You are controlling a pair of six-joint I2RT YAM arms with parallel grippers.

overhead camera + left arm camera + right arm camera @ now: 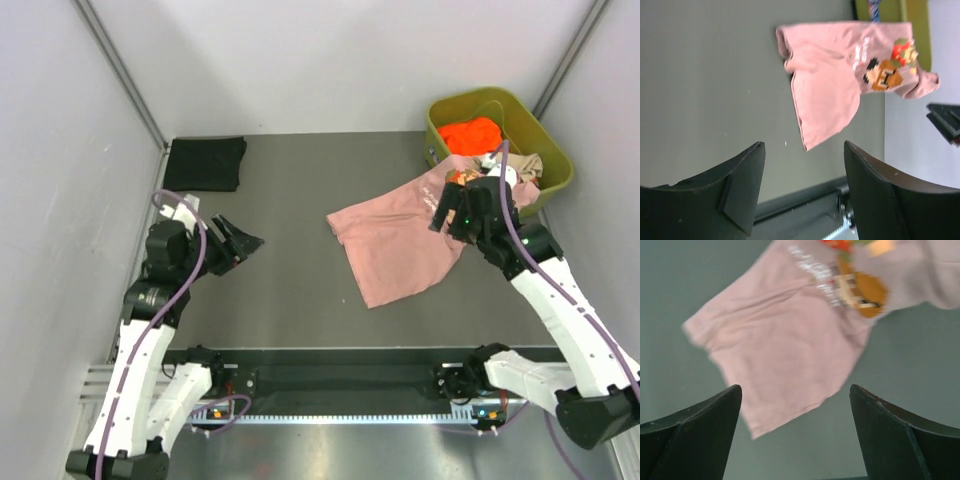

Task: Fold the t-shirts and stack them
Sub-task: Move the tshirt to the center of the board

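The right hand is hanging spread and empty over the pink t-shirt, which is lying rumpled on the desk beside the olive bin. The cloth looks light and limp; pinching an outer edge or corner should suit. The left hand is spread too, well apart. Orange and tan shirts are sitting in the bin; a folded black shirt is lying far left.

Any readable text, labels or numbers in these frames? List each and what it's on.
Nothing can be read with confidence.
Pink t-shirt: lines of white lettering beside a pixel-art character print, too blurred and small to read in any view.
Black t-shirt, orange t-shirt, olive bin: no text visible.
Rail at the table's near edge: fine ruler-like marks, no legible numbers.
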